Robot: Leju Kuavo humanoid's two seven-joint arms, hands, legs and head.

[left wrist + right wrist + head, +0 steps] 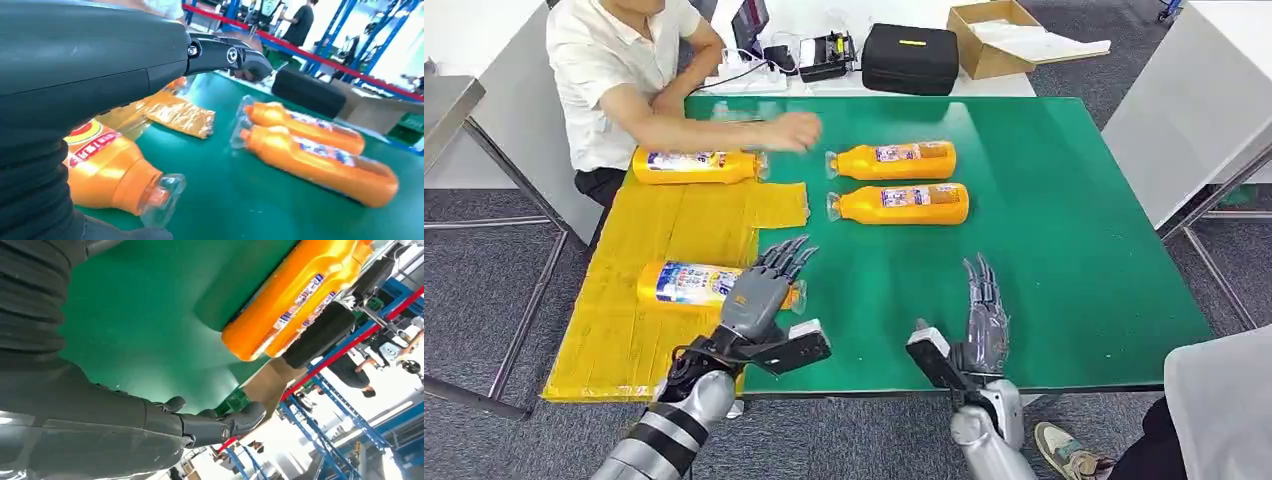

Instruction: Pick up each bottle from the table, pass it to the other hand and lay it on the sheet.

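Orange bottles with clear caps lie on their sides. One bottle (692, 283) (107, 170) rests on the near part of the yellow sheet (674, 225), its cap over the green table. My left hand (764, 285) (100, 60) hovers just above its neck end with fingers spread, holding nothing. A second bottle (694, 165) lies on the sheet's far part. Two more bottles (894, 160) (902, 203) lie side by side on the green tabletop (1044, 240). My right hand (984, 310) (150, 425) stands open near the front edge, apart from them.
A person sits at the far left corner, one hand (789, 130) reaching over the table beside the far bottle. A black case (911, 58), a cardboard box (999, 35) and cables lie behind the table. White tables flank both sides.
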